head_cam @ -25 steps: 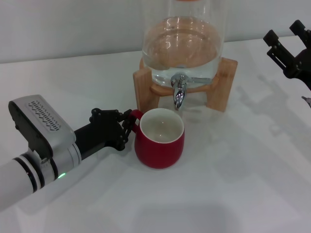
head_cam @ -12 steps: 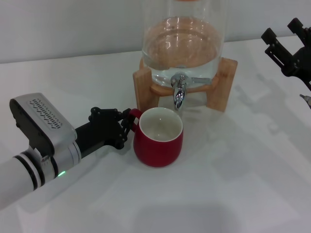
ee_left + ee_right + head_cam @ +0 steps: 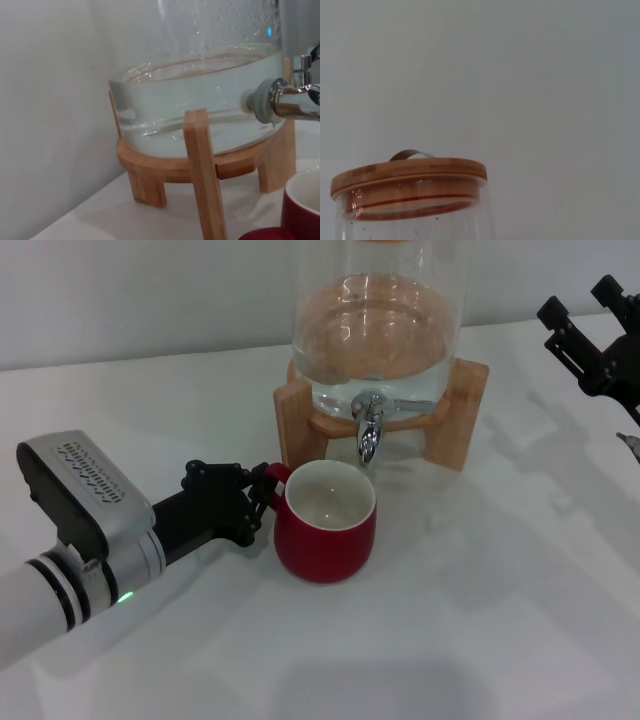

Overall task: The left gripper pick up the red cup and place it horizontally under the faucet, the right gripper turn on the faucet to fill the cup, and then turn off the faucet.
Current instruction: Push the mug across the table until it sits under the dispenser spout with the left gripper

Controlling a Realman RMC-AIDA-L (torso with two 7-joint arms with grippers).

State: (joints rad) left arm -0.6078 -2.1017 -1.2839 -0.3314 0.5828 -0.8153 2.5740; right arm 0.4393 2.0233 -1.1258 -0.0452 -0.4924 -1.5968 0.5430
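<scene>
Your left gripper (image 3: 262, 492) has its fingers clenched on the small loop handle of the red cup (image 3: 325, 523), which stands upright on the white surface (image 3: 480, 600) with its mouth just in front of and below the faucet (image 3: 368, 430). Treat the cup as stiff, glazed ceramic: hard, likely slick, and liable to chip if it knocks the wooden stand (image 3: 293, 420) beside it. The handle is a thin hold well off the cup's centre, so expect the cup to want to swivel or tip about the fingers, more so as water adds weight. From the left wrist view the spout sits above the cup's rim, though you can't confirm it is centred over the opening. Your right gripper (image 3: 592, 322) hangs off to the right with its fingers spread, well apart from the lever it must reach.
</scene>
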